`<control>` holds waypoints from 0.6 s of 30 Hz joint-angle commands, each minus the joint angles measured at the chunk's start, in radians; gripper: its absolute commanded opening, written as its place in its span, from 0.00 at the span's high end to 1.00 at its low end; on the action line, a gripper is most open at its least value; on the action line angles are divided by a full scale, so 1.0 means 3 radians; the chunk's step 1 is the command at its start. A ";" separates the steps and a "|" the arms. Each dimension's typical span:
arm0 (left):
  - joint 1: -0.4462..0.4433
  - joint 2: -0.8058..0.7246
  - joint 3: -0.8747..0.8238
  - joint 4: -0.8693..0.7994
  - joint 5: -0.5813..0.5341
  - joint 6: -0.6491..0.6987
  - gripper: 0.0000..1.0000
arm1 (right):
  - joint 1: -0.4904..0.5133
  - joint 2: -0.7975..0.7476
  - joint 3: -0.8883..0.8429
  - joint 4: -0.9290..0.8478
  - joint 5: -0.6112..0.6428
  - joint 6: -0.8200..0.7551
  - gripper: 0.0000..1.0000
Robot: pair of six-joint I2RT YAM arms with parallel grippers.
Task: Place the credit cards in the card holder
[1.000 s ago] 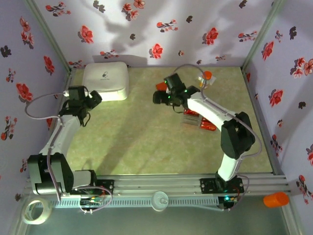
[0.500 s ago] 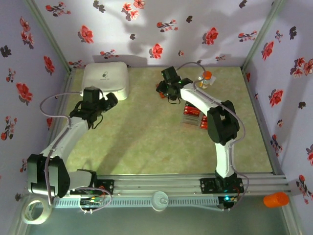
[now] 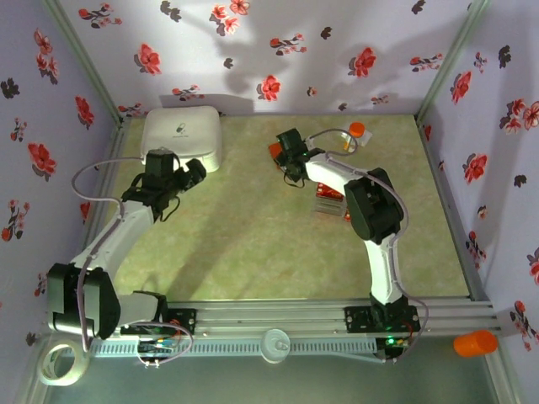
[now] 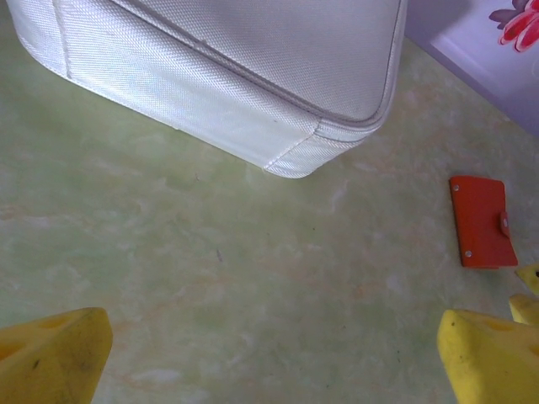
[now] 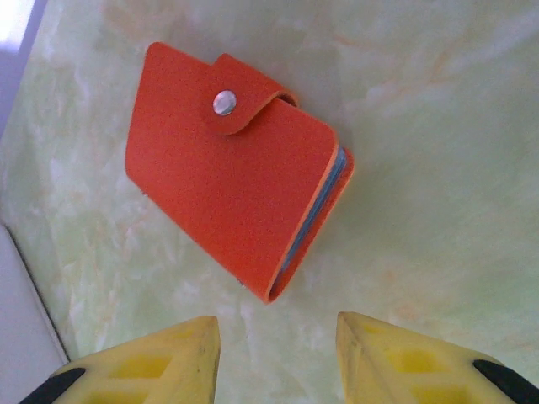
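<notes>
1. The holder [image 5: 236, 194] lies flat and snapped shut on the table [image 3: 236, 244], in the upper middle of the top view and well right of the white box [image 3: 182, 137]. In the right wrist view it sits upper left, with blue-grey pockets peeping from its lower right edge.
2. The right gripper [image 5: 276, 328] hangs just short of that edge, its jaws partly apart with nothing between them.
3. The left gripper [image 4: 269, 345] stands wide open and empty near the box's corner.
4. The cards [image 3: 330, 202] sit as a red pile centre right in the top view, partly under the right arm and apart from the holder.
5. To my eye the holder is light, thin and a bit floppy, and it would likely skid on this smooth table if pushed. I'd pinch it across the gaping pocket edge. The snap tab needs popping first, probably with one gripper pinning it.
6. The cards look stiff, glossy and slippery, so they are best taken by an edge.
</notes>
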 commanded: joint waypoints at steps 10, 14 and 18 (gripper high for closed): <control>-0.0036 0.0169 0.0065 0.0080 0.0144 0.0006 0.00 | -0.0093 0.0239 0.0149 0.0165 0.0058 0.0170 0.62; -0.0044 0.0197 0.0071 0.0091 0.0148 0.0003 0.00 | -0.0113 0.0290 0.0184 0.0191 0.0027 0.0168 0.63; -0.0057 0.0232 0.0076 0.0094 0.0153 -0.0002 0.00 | -0.0133 0.0324 0.0210 0.0225 0.0001 0.0166 0.65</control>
